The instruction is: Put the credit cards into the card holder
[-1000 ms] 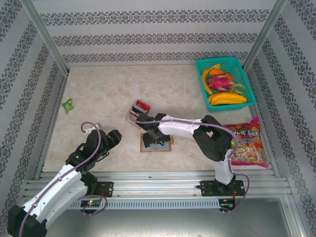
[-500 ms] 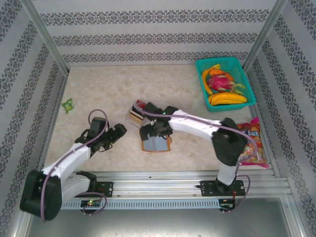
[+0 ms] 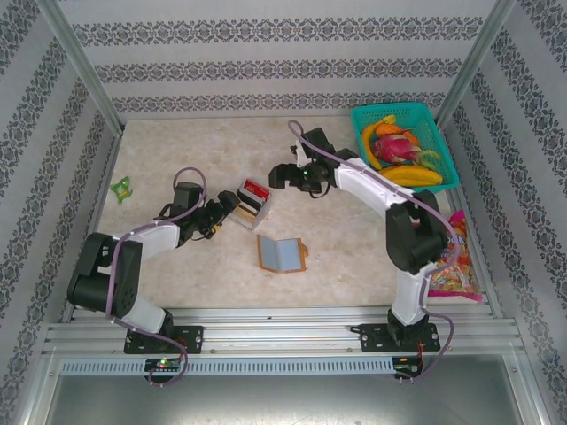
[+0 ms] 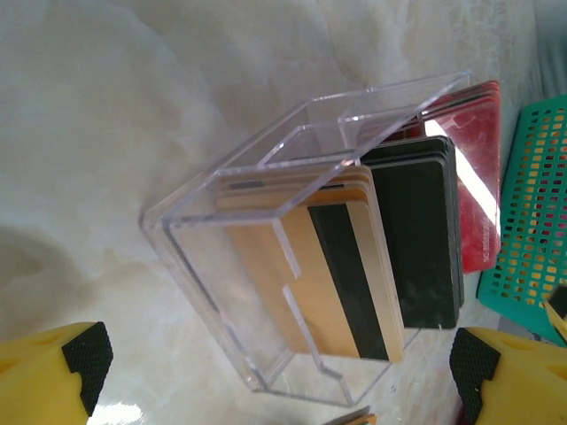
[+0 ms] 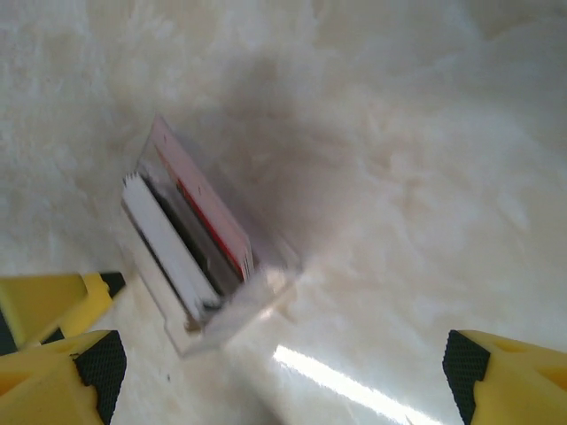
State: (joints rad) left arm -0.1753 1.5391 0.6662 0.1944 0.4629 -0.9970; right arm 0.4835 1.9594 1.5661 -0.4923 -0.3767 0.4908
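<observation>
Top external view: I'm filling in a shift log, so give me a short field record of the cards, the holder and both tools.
credit cards: on edge inside clear box; tan, black and red
card holder: lying open on the table, apart from the box
left tool: open, at the box, holding nothing
right tool: open, on the box's far side, holding nothing
task: cards not yet in the holder

From above and behind the arms, the top camera overlooks the whole pale marbled counter (image 3: 177,142); both wrist cameras face the clear plastic box (image 4: 257,266) from opposite sides, the left one closely, the right one from higher up.
</observation>
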